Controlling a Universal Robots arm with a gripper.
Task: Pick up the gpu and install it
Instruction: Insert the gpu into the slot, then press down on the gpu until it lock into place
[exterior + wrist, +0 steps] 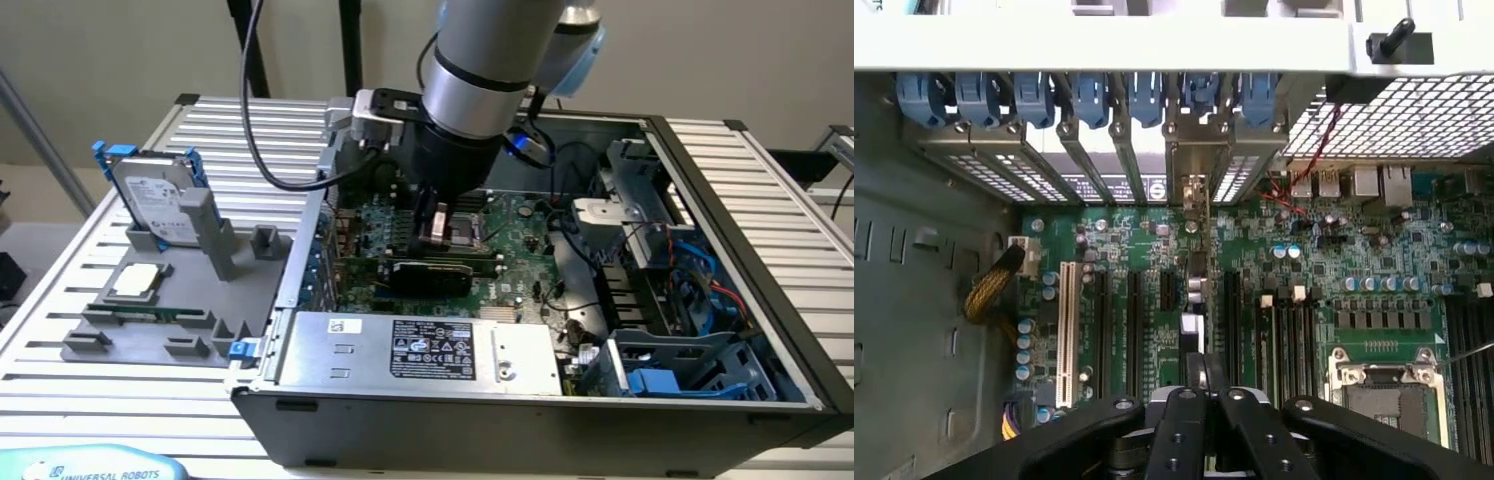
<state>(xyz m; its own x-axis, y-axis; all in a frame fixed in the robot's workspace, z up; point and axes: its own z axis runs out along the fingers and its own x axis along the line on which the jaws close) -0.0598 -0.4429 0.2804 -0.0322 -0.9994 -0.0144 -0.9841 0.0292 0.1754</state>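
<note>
The gpu (427, 272) stands on edge across the green motherboard (514, 235) inside the open computer case (534, 420), its dark face towards the front. In the wrist view it is seen edge-on, running from its silver bracket (1195, 190) at the rear slot wall towards the fingers. My gripper (435, 238) hangs straight down over the card's upper edge. Its black fingertips (1184, 400) are pressed together, so the gripper (1204, 372) is shut. I cannot tell whether the tips touch the card.
Left of the case, a grey holder (80, 345) carries a hard drive with blue rails (154, 200), a square chip (138, 280) and a memory stick (150, 312). The power supply (414, 350), drive cages and blue cables (694, 290) crowd the case. The processor socket (1384, 385) lies beside the slots.
</note>
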